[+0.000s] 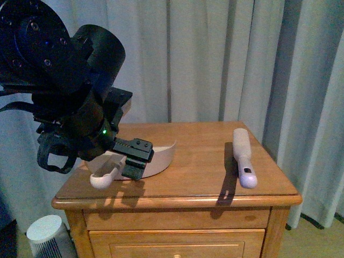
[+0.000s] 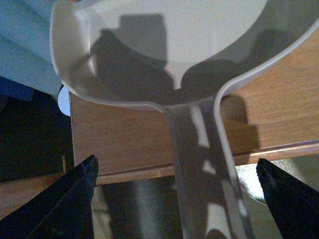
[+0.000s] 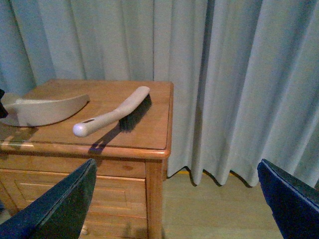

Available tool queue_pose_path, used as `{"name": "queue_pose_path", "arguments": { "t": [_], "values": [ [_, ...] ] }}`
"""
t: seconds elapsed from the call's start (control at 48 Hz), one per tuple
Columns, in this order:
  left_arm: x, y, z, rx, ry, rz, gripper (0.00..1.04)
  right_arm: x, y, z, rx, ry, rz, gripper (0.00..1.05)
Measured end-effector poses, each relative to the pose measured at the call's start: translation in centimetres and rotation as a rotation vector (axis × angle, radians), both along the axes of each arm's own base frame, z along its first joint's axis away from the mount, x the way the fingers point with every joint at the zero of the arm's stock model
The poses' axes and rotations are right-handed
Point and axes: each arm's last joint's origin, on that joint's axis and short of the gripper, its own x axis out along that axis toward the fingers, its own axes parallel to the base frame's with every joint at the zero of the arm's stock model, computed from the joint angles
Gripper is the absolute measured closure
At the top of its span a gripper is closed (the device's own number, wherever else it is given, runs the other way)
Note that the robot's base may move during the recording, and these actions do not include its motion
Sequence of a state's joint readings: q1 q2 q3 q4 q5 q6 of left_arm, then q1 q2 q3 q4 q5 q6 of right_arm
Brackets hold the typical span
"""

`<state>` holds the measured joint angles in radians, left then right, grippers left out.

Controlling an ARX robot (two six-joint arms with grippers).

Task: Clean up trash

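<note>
No trash shows in any view. The pale pink dustpan (image 1: 161, 155) lies on the wooden nightstand (image 1: 183, 191), its handle (image 1: 103, 178) sticking out over the front left edge. My left gripper (image 1: 131, 160) is open at that handle. In the left wrist view the handle (image 2: 204, 164) runs between the spread dark fingers (image 2: 75, 199), touching neither, with the left gripper (image 2: 182, 199) above the pan (image 2: 164, 45). My right gripper (image 3: 179, 199) hangs open and empty off the nightstand's right side, over the floor. The brush (image 1: 244, 158) lies on the right half of the top.
Grey curtains (image 1: 215, 59) hang close behind and to the right of the nightstand (image 3: 99, 149). A white round ribbed thing (image 1: 45, 231) stands on the floor at the front left. From the right wrist, the brush (image 3: 114, 114) and dustpan (image 3: 45, 109) lie side by side.
</note>
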<state>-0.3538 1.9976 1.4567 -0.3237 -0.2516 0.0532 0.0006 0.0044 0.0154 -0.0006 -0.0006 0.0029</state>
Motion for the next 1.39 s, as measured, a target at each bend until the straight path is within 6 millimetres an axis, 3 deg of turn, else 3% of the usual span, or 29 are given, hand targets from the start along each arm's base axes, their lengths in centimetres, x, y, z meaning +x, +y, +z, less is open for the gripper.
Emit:
{"name": "queue_pose_path", "arguments": {
  "t": [1.103,1.395],
  "values": [
    [0.4,0.6,-2.2,0.013,0.043,0.012,0.08,0.0,0.0,0.0,0.000,0.000,0.000,0.07],
    [0.4,0.6,-2.2,0.009,0.031,0.014,0.54,0.0,0.0,0.0,0.000,0.000,0.000,0.07]
  ]
}}
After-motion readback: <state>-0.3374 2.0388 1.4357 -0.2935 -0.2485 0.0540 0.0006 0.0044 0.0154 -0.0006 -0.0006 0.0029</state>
